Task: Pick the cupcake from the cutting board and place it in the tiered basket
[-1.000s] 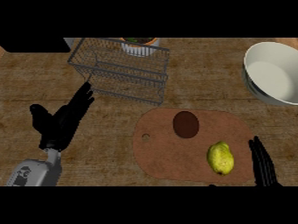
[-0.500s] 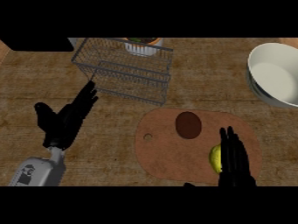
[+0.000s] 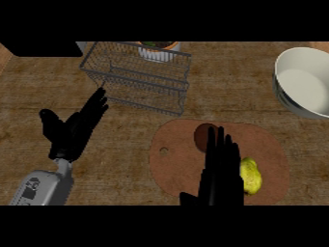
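My left robot hand (image 3: 73, 129) rests open over the brown wooden tabletop (image 3: 46, 91), fingers straight. Just right of it stands one grey wire tiered basket (image 3: 137, 77). On the one brown oval cutting board (image 3: 174, 159) my right robot hand (image 3: 222, 166) lies open, fingertips partly covering one dark brown cupcake (image 3: 203, 135), beside one yellow-green pear (image 3: 250, 175). Far right sits one white round bowl (image 3: 313, 82).

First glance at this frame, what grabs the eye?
The right hand, fingers straight, reaches up the cutting board toward the dark brown cupcake, partly covering a yellow fruit. Behind stands the wire tiered basket; a big white bowl sits far right.
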You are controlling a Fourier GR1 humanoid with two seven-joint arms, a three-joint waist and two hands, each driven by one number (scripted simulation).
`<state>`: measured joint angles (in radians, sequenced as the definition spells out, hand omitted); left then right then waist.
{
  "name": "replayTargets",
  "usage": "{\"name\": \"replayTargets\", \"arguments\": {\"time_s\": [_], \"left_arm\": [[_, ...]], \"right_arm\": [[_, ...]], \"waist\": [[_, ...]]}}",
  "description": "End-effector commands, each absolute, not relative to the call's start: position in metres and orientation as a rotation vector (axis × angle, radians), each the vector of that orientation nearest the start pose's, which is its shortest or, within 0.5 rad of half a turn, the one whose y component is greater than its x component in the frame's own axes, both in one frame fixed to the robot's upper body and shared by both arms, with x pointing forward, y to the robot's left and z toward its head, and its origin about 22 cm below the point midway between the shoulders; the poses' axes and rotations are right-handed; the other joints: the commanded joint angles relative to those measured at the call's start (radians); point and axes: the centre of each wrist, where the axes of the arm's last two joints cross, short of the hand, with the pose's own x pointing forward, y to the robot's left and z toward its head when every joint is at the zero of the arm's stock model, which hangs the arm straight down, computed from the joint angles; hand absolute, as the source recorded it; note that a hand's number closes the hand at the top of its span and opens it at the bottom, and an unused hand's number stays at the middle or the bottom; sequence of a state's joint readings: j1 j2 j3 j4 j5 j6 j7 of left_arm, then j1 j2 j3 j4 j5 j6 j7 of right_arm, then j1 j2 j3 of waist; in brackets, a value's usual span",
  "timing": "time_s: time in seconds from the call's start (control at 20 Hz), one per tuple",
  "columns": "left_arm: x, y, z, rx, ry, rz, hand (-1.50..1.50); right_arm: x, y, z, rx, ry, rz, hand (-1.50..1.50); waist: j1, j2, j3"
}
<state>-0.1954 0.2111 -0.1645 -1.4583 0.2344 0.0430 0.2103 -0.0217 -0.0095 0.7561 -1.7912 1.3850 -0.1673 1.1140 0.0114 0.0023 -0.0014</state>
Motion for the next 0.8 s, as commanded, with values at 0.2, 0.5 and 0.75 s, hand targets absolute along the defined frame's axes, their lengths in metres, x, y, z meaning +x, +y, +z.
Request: {"name": "replayTargets", "arguments": {"time_s": [0.2, 0.5, 0.75], "left_arm": [[0.277, 0.226, 0.016, -0.11, -1.394, -0.14, 0.0], [0.277, 0.236, 0.015, -0.099, -1.381, -0.157, 0.0], [0.291, 0.225, 0.011, -0.107, -1.391, -0.131, 0.0]], "right_arm": [[0.199, -0.054, 0.039, -1.122, -1.032, 0.564, -1.5], [0.19, -0.047, 0.03, -1.181, -1.01, 0.534, -1.5], [0.191, -0.075, 0.018, -1.202, -1.009, 0.517, -1.5]], "waist": [[-0.005, -0.001, 0.001], [-0.007, -0.002, 0.001], [-0.022, -0.002, 0.001]]}}
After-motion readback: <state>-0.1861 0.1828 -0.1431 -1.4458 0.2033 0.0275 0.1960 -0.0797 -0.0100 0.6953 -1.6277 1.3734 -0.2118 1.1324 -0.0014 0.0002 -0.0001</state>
